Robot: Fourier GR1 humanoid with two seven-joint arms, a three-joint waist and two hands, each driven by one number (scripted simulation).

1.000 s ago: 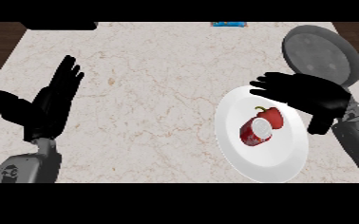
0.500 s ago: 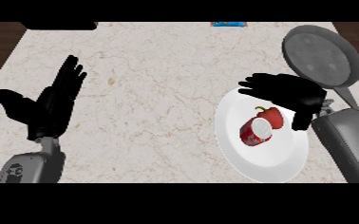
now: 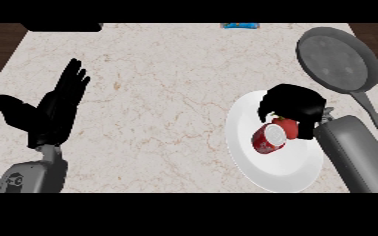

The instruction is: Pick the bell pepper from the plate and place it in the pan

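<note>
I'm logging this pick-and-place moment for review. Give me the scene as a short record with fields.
surface: marble counter
bell pepper: red, lying on the white plate
pan: grey, at the far right, holding nothing
right hand: over the plate's far edge, fingers curled down just above the pepper, grasp not confirmed
left hand: open, resting at the left, fingers up
stage: pepper not yet lifted

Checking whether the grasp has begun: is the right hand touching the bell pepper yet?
Cannot tell. In the head view the right hand overlaps the bell pepper's top edge on the plate, hiding any contact or gap.
</note>
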